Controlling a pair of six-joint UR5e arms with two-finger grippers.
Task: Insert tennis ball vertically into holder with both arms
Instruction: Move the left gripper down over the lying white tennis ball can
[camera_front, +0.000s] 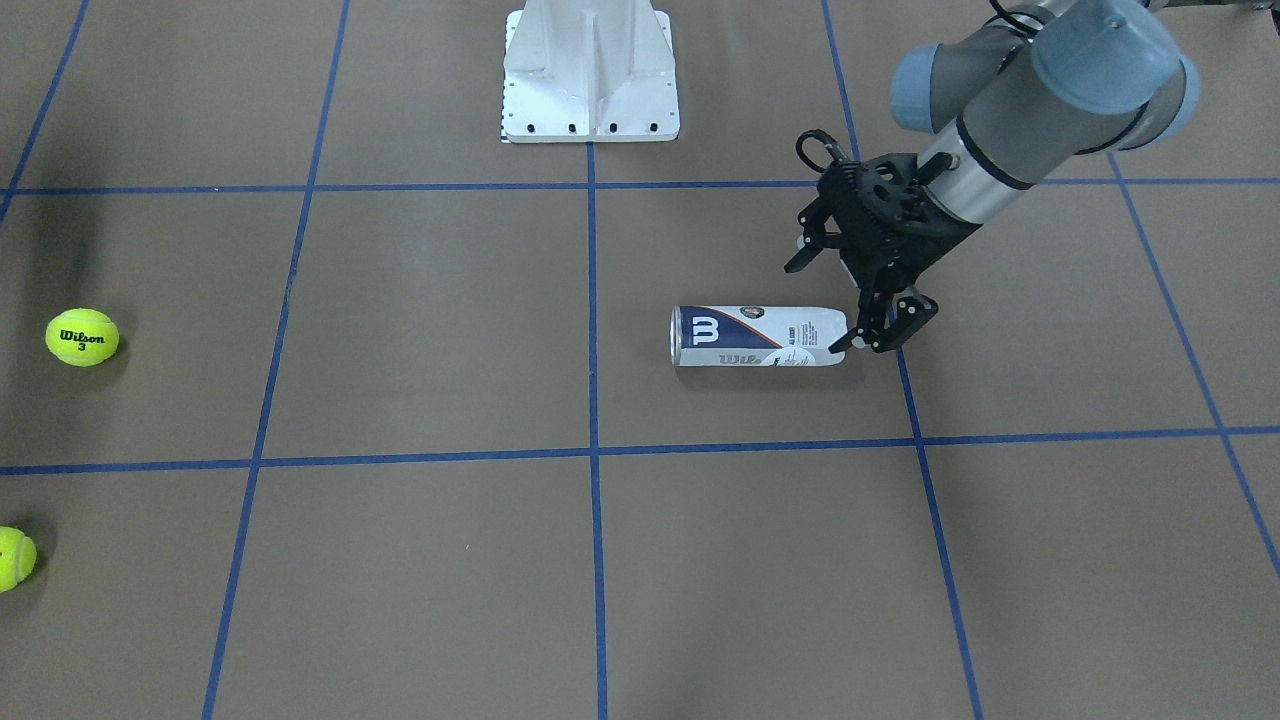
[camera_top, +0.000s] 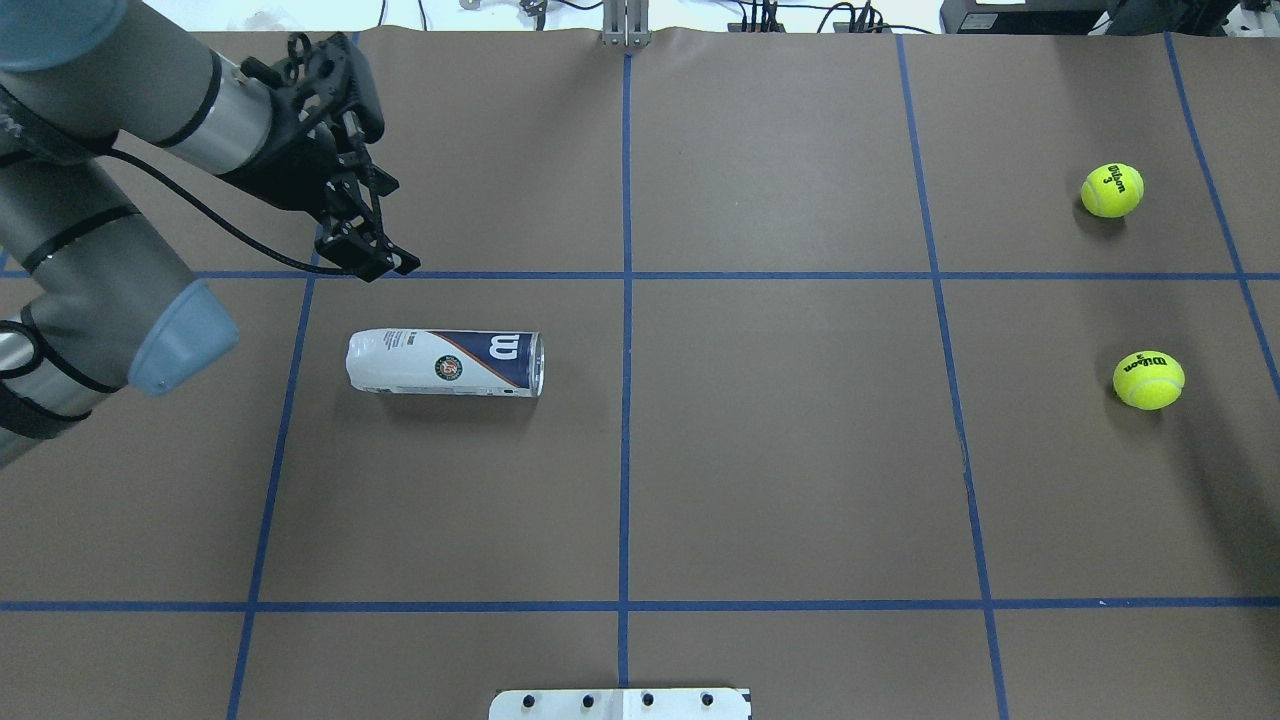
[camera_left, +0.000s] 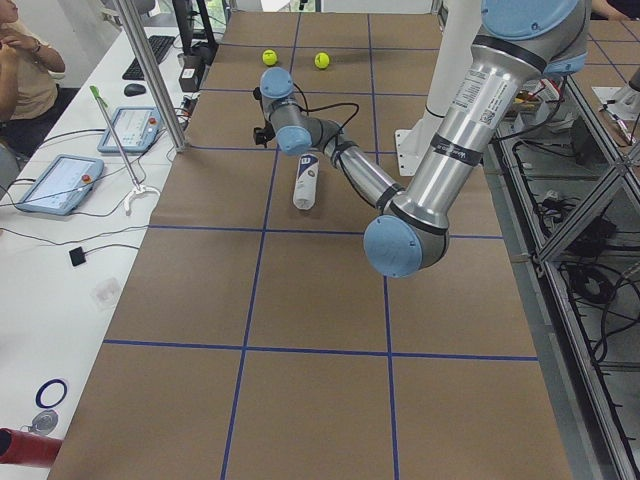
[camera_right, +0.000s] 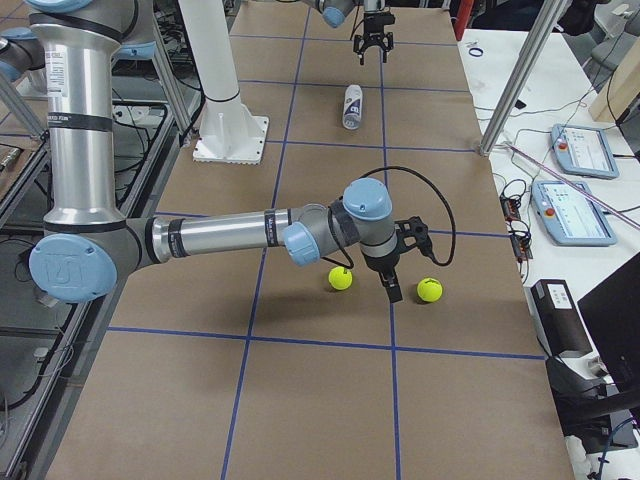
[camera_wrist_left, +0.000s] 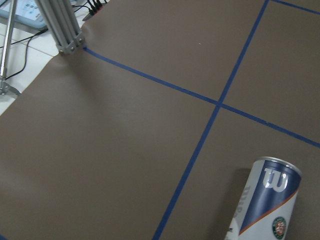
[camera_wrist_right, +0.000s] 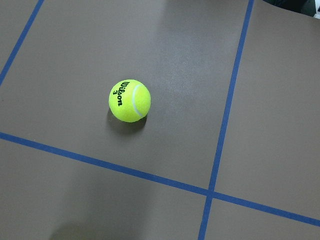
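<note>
Left fingers (camera_front: 900, 325) parted beside holder (camera_front: 760, 337) base; tennis ball (camera_front: 82, 337) well apart

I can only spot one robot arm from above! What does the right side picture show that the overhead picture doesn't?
Only the right side picture shows the right arm, its right gripper hanging beside the balls, and two tablets. Only the overhead picture shows the black print on the balls. Both show the can lying on its side, two balls and the left gripper near the can.
</note>
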